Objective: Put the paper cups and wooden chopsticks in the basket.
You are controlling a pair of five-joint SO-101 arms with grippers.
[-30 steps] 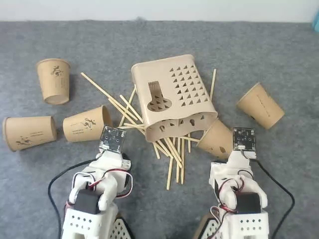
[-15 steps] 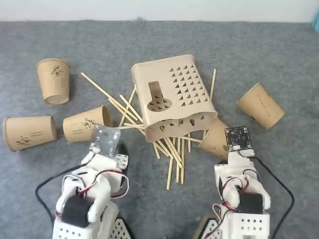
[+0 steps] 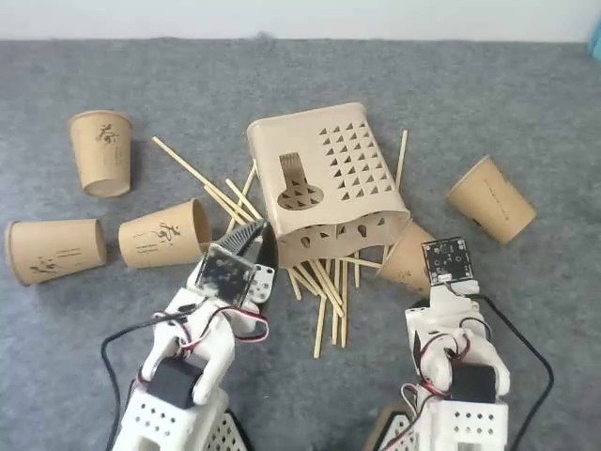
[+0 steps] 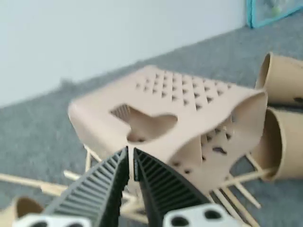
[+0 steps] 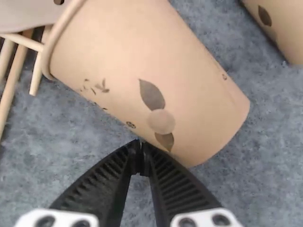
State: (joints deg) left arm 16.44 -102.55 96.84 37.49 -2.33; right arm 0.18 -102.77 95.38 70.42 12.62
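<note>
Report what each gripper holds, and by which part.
Nothing is held. The left gripper has its jaws shut on nothing near the basket; the right gripper likewise, near a paper cup.

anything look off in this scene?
Yes. The basket is tipped over, a side wall with its handle cutout facing up. It lies on the scattered chopsticks, which poke out from under it. It probably needs righting before anything can be dropped in.
</note>
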